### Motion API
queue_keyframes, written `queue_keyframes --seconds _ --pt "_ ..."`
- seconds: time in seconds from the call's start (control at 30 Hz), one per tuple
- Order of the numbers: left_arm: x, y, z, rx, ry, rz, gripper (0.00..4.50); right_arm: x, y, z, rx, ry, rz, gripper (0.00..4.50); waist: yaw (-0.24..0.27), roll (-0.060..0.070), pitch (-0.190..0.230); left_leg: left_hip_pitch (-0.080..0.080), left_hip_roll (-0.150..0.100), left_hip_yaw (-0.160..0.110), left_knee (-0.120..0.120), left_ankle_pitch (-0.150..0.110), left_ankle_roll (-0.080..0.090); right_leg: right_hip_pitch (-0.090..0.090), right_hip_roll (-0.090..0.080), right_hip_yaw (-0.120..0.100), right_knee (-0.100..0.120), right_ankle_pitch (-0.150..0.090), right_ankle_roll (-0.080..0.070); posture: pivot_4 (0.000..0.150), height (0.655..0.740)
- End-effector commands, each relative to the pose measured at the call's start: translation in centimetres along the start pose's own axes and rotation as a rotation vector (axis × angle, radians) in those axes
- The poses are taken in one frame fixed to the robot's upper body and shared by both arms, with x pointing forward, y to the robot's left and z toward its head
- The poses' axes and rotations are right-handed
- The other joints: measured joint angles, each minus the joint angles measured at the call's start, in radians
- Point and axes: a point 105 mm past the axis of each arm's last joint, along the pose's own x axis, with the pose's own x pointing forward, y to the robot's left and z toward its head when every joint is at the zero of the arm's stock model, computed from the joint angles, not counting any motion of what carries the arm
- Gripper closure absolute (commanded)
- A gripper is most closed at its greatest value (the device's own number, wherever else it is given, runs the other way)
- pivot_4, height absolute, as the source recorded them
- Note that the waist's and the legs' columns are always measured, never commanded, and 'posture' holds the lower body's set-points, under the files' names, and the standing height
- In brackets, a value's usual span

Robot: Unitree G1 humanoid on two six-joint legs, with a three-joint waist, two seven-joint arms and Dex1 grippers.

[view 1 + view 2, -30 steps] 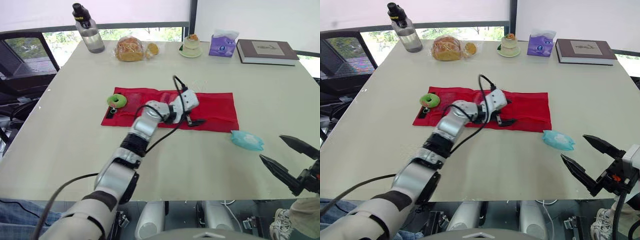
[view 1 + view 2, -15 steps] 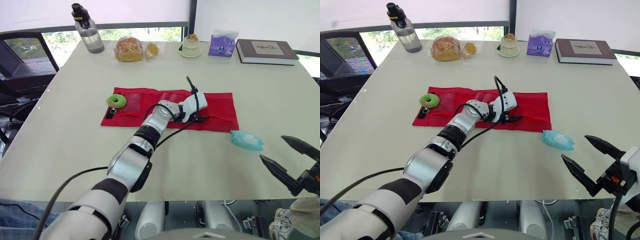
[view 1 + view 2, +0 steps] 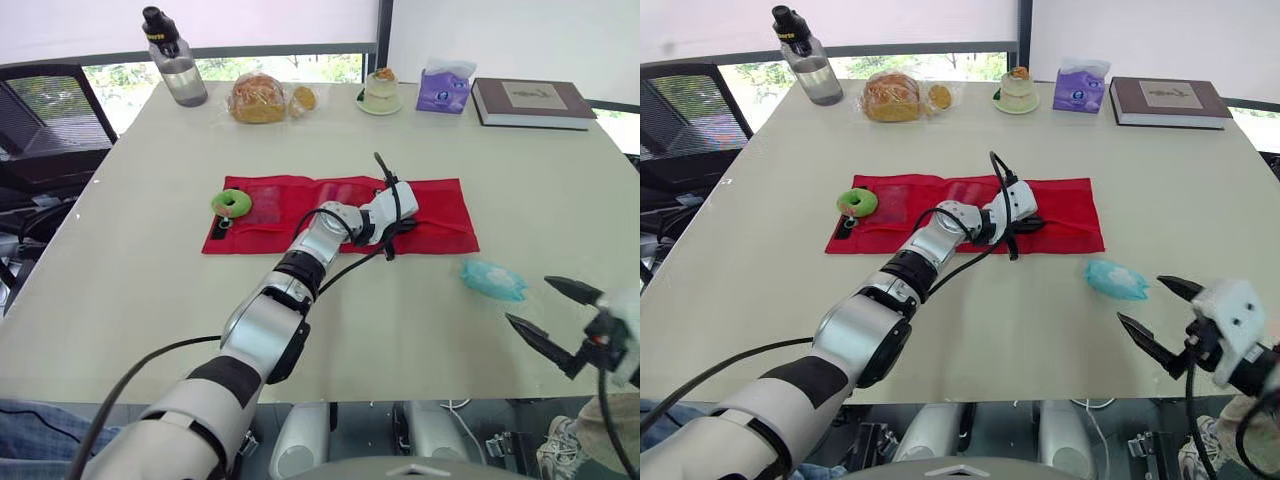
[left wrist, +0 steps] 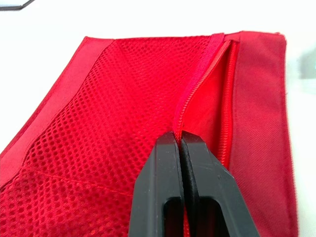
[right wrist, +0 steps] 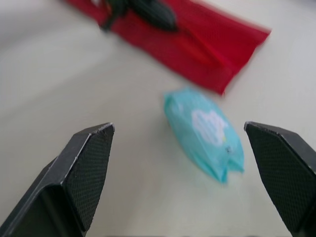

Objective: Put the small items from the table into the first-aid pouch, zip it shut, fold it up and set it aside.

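Note:
The red first-aid pouch (image 3: 440,215) lies unfolded and flat in the middle of the table. My left gripper (image 3: 392,238) reaches across it, and its fingers (image 4: 165,163) are shut on the open zipper's edge (image 4: 197,86) beside the mesh pocket. A green roll (image 3: 232,202) rests on the pouch's left end. A teal wipes packet (image 3: 493,280) lies on the table just off the pouch's right front corner. My right gripper (image 3: 530,302) hovers open near the table's front right edge, a short way in front of the packet (image 5: 205,131).
Along the far edge stand a water bottle (image 3: 176,60), a bagged bread loaf (image 3: 262,98), a small dessert on a saucer (image 3: 382,92), a purple tissue pack (image 3: 445,90) and a dark book (image 3: 530,102). An office chair (image 3: 50,120) stands at the left.
My left gripper slid right along the pouch and its fingers closed on the zipper edge, tugging the pouch's right part a little. My right gripper shifted slightly toward the packet, staying open.

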Motion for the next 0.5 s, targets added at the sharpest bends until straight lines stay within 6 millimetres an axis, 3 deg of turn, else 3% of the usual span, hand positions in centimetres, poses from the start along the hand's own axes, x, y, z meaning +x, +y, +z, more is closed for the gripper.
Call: queue_keyframes --seconds 0.03,0.17,0.47,0.5 --pt "0.1 0.3 1.9 0.043 -0.059 0.008 4.43 1.4 -0.9 -1.1 -0.011 0.056 0.028 0.0 0.004 0.0 0.0 0.0 0.0 0.0 0.0 0.0 0.0 0.0 0.0 0.0 0.0 0.0 0.0 0.15 0.74" --pt "0.0 0.0 2.1 0.044 -0.072 0.003 4.43 3.3 -3.3 -2.1 -0.021 0.111 0.013 0.0 0.002 0.0 0.0 -0.001 -0.001 -0.001 -0.001 0.0 0.0 0.0 0.0 0.0 0.0 0.001 -0.002 0.15 0.74" --pt "-0.2 0.2 2.0 0.039 -0.071 0.025 4.43 5.1 -3.3 -2.7 -0.006 0.175 0.165 0.0 -0.002 0.001 0.0 0.0 -0.001 -0.002 -0.001 0.0 0.0 0.0 0.0 -0.001 0.001 0.001 -0.002 0.15 0.74" --pt "-0.2 0.1 2.0 0.041 -0.071 0.024 4.5 5.4 -3.3 -2.7 -0.011 0.175 0.171 0.52 -0.003 0.001 0.0 0.0 -0.001 -0.002 0.0 0.0 0.0 0.0 0.0 -0.001 0.001 0.001 -0.002 0.15 0.74"
